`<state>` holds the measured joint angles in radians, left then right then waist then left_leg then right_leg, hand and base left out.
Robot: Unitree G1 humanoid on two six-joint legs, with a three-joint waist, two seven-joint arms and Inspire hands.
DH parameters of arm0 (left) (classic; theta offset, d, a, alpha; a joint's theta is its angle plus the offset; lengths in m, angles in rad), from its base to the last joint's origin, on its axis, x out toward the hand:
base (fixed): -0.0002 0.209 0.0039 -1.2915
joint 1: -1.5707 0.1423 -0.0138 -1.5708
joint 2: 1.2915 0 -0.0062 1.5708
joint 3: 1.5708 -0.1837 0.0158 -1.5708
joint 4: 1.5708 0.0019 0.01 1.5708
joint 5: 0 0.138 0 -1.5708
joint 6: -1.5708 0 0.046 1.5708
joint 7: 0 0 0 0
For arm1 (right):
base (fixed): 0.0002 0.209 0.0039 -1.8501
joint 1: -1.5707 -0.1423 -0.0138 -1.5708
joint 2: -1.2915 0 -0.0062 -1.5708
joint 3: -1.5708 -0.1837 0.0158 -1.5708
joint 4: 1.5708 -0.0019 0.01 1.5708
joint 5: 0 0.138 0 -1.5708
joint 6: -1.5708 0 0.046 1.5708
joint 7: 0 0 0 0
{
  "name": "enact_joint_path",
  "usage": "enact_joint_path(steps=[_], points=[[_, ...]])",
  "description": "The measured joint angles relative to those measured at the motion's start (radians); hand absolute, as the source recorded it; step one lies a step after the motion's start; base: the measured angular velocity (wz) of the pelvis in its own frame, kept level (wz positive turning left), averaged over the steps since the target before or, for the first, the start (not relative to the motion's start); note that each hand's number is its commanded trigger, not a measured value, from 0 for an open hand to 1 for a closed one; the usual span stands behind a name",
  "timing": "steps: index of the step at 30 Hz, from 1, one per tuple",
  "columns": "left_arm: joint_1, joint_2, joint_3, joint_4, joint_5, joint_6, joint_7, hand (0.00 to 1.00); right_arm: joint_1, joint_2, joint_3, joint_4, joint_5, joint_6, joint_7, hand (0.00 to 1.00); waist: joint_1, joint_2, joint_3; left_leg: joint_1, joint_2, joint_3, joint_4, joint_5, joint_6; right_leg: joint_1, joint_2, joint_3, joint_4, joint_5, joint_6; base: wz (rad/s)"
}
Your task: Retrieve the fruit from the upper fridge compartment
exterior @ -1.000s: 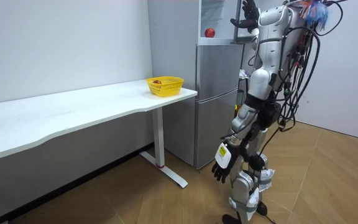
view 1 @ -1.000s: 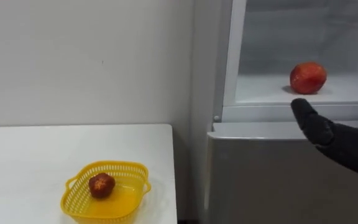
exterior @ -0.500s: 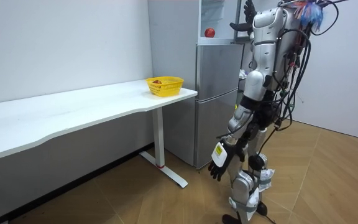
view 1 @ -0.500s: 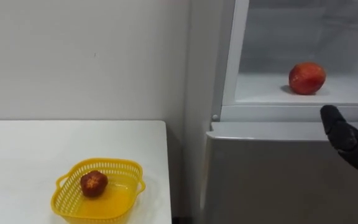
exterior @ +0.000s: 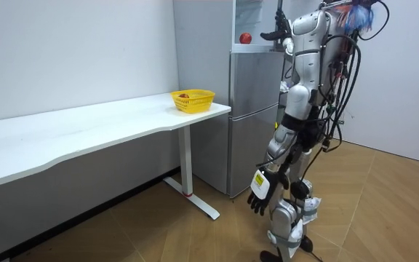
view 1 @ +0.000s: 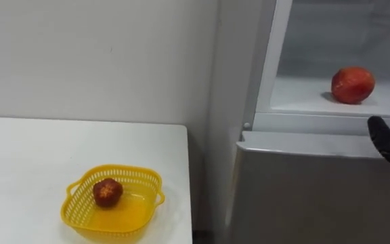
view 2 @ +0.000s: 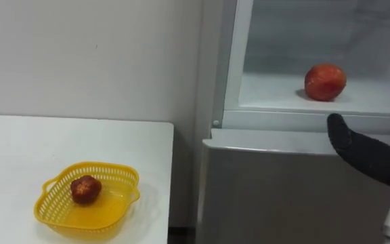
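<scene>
A red round fruit [view 1: 353,85] lies on the white shelf [view 1: 303,102] of the open upper fridge compartment; it is also the red spot [exterior: 246,38] in the room view. My right hand [view 2: 357,149], dark and with straight fingers, is raised in front of the fridge, just below and to the right of the fruit and apart from it. It holds nothing. In the room view this right hand [exterior: 271,34] points toward the shelf. My left hand [exterior: 259,198] hangs relaxed beside my leg. I stand facing the fridge.
A yellow basket [view 1: 141,173] with a small dark red fruit [view 1: 107,192] in it stands on the white table [view 1: 19,169], near its right end. The closed grey lower fridge door [view 1: 303,196] is straight ahead, right of the table.
In the room view my raised right hand came down from upright to level with the shelf, nearer the fridge. The eye view shifted, leaving less of the hand in it. The fruit did not move.
</scene>
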<state>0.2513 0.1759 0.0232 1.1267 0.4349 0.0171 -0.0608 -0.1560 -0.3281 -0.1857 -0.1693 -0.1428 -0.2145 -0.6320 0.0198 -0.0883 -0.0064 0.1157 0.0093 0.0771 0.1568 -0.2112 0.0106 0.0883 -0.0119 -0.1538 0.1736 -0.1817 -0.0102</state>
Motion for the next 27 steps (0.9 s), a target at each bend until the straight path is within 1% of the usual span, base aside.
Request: enact_joint_path(steps=[1,2,3,4,5,7,9,10,11,13,14,15,17,18,20,22,23,27], points=[[0.002,0.001,0.01,0.0,0.0,0.0,-0.005,0.0,-0.005,-0.004,0.0,0.001,0.0,0.0,0.004,0.0,0.009,-0.007,-0.0013,0.001,0.0,-0.002,0.002,0.0,0.0,0.004,0.0,-0.002,-0.002,0.0,0.0,0.09],[0.001,0.001,0.013,-0.001,0.0,0.002,-0.012,0.0,-0.021,-0.011,0.0,0.014,0.005,0.0,0.006,0.0,0.013,-0.012,0.0025,0.003,-0.001,-0.01,0.006,0.0,0.0,0.013,-0.002,-0.009,-0.004,0.0,0.0,0.11],[0.0,0.001,0.013,-0.001,0.0,0.004,-0.015,0.0,-0.036,-0.019,0.0,0.032,0.016,0.0,0.012,0.0,0.014,-0.014,0.0043,0.005,-0.002,-0.013,0.007,0.0,0.0,0.015,-0.002,-0.012,-0.004,0.0,0.0,0.12],[-0.002,0.001,0.013,0.0,0.0,0.007,-0.023,0.0,-0.081,-0.034,0.0,0.08,0.036,0.007,0.026,0.0,0.016,-0.016,0.006,0.006,-0.002,-0.021,0.007,0.0,0.0,0.017,-0.003,-0.014,-0.004,0.0,0.0,0.1],[-0.004,0.001,0.013,0.0,0.0,0.009,-0.032,0.0,-0.121,-0.041,0.0,0.119,0.052,0.023,0.041,0.0,0.016,-0.017,0.0069,0.006,-0.003,-0.025,0.007,0.0,0.0,0.017,-0.003,-0.017,-0.003,0.0,0.0,0.08],[-0.004,0.001,0.013,-0.001,0.0,0.012,-0.038,0.0,-0.153,-0.045,0.0,0.147,0.073,0.038,0.058,0.0,0.019,-0.017,0.0069,0.006,-0.003,-0.026,0.007,0.0,0.0,0.019,-0.003,-0.022,-0.002,0.0,0.0,0.1],[0.001,0.001,0.015,-0.003,0.0,0.014,-0.04,0.0,-0.177,-0.046,0.0,0.159,0.098,0.042,0.08,0.0,0.019,-0.016,0.0072,0.001,-0.003,-0.031,0.008,0.0,0.0,0.022,-0.004,-0.029,-0.001,0.0,0.0,0.12],[0.003,0.001,0.015,-0.006,-0.001,0.016,-0.043,0.0,-0.184,-0.055,0.0,0.159,0.113,0.042,0.091,0.0,0.018,-0.013,0.0091,-0.001,-0.004,-0.037,0.01,0.0,0.0,0.024,-0.006,-0.037,-0.002,0.0,0.0,0.11],[0.004,0.001,0.016,-0.006,-0.003,0.018,-0.045,0.0,-0.187,-0.064,-0.001,0.161,0.126,0.042,0.097,0.0,0.018,-0.013,0.0093,-0.001,-0.004,-0.04,0.011,0.0,0.0,0.025,-0.006,-0.04,-0.003,0.0,0.0,0.13],[0.007,0.001,0.027,-0.007,-0.009,0.02,-0.051,0.0,-0.221,-0.09,-0.001,0.195,0.179,0.042,0.12,0.0,0.016,-0.009,0.0103,-0.002,-0.005,-0.047,0.015,-0.001,0.0,0.027,-0.006,-0.044,-0.005,0.0,0.0,0.09],[0.009,0.001,0.033,-0.007,-0.009,0.021,-0.051,0.0,-0.238,-0.11,-0.001,0.227,0.184,0.042,0.12,0.0,0.016,-0.009,0.0106,-0.003,-0.006,-0.051,0.017,-0.001,0.0,0.031,-0.006,-0.048,-0.005,0.0,0.0,0.08],[0.011,0.003,0.033,-0.007,-0.009,0.021,-0.052,0.0,-0.246,-0.122,-0.001,0.246,0.185,0.043,0.12,0.0,0.015,-0.008,0.0106,-0.006,-0.006,-0.053,0.019,-0.001,0.0,0.031,-0.007,-0.05,-0.005,0.0,0.0,0.1],[0.012,0.011,0.035,-0.012,-0.009,0.022,-0.054,0.0,-0.291,-0.166,-0.002,0.315,0.186,0.065,0.119,0.0,0.016,-0.012,0.0067,-0.02,-0.006,-0.056,0.028,-0.001,0.0,0.023,-0.007,-0.054,-0.005,0.0,0.0,0.07],[0.011,0.013,0.035,-0.012,-0.008,0.024,-0.055,0.0,-0.302,-0.175,-0.002,0.332,0.187,0.066,0.119,0.0,0.017,-0.01,0.0077,-0.021,-0.006,-0.056,0.029,-0.001,-0.001,0.023,-0.007,-0.054,-0.004,0.0,0.0,0.0],[0.016,0.017,0.043,-0.031,-0.006,0.029,-0.056,0.0,-0.323,-0.2,-0.002,0.374,0.2,0.084,0.119,0.0,0.018,-0.007,0.0061,-0.021,-0.006,-0.058,0.031,-0.001,-0.001,0.024,-0.008,-0.06,-0.003,0.0,0.0,0.05],[0.016,0.02,0.053,-0.04,-0.006,0.03,-0.055,0.0,-0.325,-0.215,-0.002,0.398,0.219,0.093,0.12,0.0,0.017,-0.009,0.0051,-0.021,-0.006,-0.062,0.032,0.0,-0.001,0.023,-0.01,-0.068,-0.003,0.0,0.0,0.08],[0.017,0.022,0.053,-0.048,-0.006,0.034,-0.054,0.0,-0.325,-0.218,-0.002,0.403,0.225,0.108,0.122,0.0,0.018,-0.01,0.0045,-0.02,-0.006,-0.063,0.032,0.0,-0.001,0.024,-0.01,-0.069,-0.002,0.0,0.0,0.05],[0.017,0.026,0.053,-0.056,-0.007,0.049,-0.05,0.0,-0.325,-0.222,-0.001,0.41,0.241,0.135,0.137,0.0,0.018,-0.012,0.0022,-0.019,-0.006,-0.063,0.032,0.0,-0.001,0.024,-0.011,-0.07,0.001,0.0,0.0,0.0]])
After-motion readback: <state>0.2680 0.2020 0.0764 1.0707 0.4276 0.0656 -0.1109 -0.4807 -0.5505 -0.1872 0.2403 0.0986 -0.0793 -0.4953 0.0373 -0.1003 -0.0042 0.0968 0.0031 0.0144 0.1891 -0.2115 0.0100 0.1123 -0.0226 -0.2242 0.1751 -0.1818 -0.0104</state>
